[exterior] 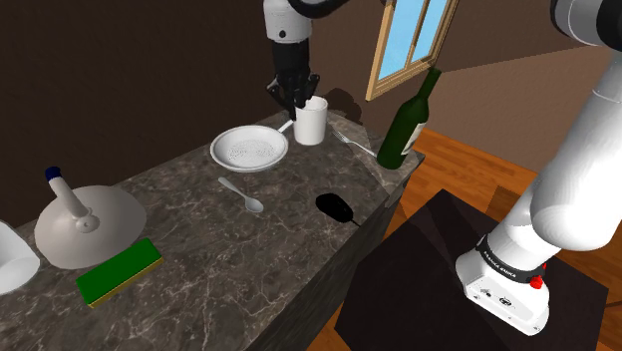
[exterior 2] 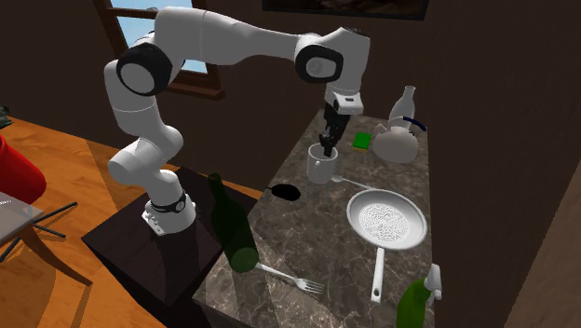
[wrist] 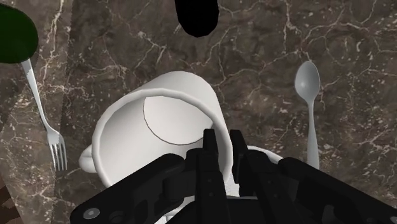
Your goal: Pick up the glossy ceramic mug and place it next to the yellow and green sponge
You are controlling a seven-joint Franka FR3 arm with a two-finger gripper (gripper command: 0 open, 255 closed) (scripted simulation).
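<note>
We have the gripper [exterior: 296,96] set on the white mug [exterior: 310,122], its fingers narrowed onto the mug's wall, one inside the rim and one outside, as the wrist view shows. The mug is held up above the end of the counter [exterior: 289,249] by the bottle [exterior: 409,122], just beside the pan [exterior: 249,149]. We can tell that it is clear of the surface. The sponge [exterior: 120,271] lies near the opposite end, well apart. We judge the grasp and the lift made; the carry along the counter and the setting down beside the sponge are not yet done.
</note>
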